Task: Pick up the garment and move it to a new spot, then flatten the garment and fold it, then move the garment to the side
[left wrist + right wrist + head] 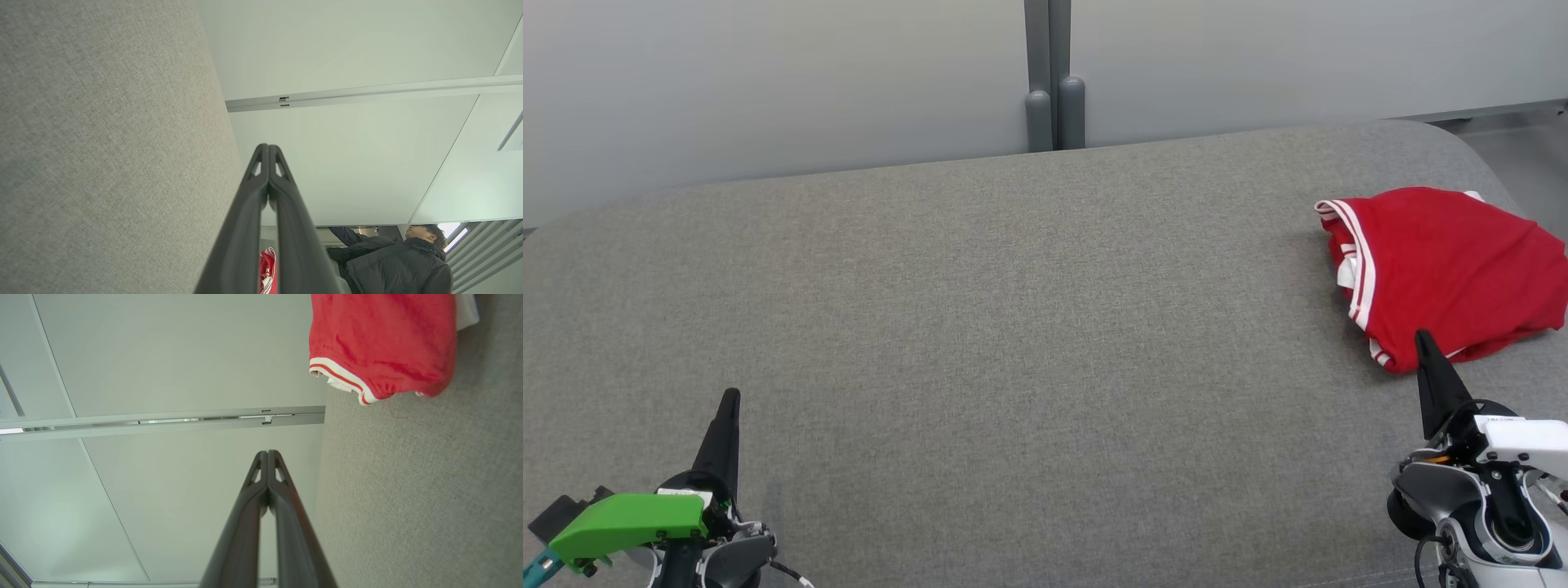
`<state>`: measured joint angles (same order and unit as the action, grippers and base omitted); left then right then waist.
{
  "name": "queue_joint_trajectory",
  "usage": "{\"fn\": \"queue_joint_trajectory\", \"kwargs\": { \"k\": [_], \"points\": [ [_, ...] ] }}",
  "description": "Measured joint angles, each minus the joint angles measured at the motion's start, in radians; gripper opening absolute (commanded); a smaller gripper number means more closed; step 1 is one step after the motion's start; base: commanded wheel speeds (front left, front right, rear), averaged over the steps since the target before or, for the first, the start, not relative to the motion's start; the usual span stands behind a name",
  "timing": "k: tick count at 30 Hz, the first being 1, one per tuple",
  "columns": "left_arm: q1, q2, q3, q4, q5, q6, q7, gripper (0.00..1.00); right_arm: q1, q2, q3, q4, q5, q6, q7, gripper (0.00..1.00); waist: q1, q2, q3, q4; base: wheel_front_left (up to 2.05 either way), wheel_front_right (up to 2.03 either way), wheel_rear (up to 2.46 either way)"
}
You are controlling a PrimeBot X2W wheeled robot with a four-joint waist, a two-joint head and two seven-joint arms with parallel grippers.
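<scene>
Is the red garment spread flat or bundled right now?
Bundled, not spread: the red garment lies in a compact rumpled heap on the grey table, striped hems doubled over. Neat fold: cannot tell.

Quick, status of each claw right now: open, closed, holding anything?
Left claw: closed, holding nothing.
Right claw: closed, holding nothing; the red garment lies just ahead of it, not gripped.

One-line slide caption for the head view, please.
Red garment heaped at the right of the grey fabric surface; shut right gripper near it, shut left gripper far off.
</scene>
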<state>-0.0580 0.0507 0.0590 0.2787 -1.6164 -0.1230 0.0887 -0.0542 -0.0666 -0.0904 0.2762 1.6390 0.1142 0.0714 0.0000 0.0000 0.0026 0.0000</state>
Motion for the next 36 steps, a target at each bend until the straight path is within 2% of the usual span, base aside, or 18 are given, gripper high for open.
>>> {"fn": "queue_joint_trajectory", "kwargs": {
  "k": [36],
  "points": [
    [-0.001,0.0,0.001,0.003,0.0,0.0,0.004,0.0,0.0,0.0,-0.002,0.006,0.0,0.0,0.001,0.0,0.0,0.0,0.0,0.0,0.0,0.0,0.0]
  ]
}}
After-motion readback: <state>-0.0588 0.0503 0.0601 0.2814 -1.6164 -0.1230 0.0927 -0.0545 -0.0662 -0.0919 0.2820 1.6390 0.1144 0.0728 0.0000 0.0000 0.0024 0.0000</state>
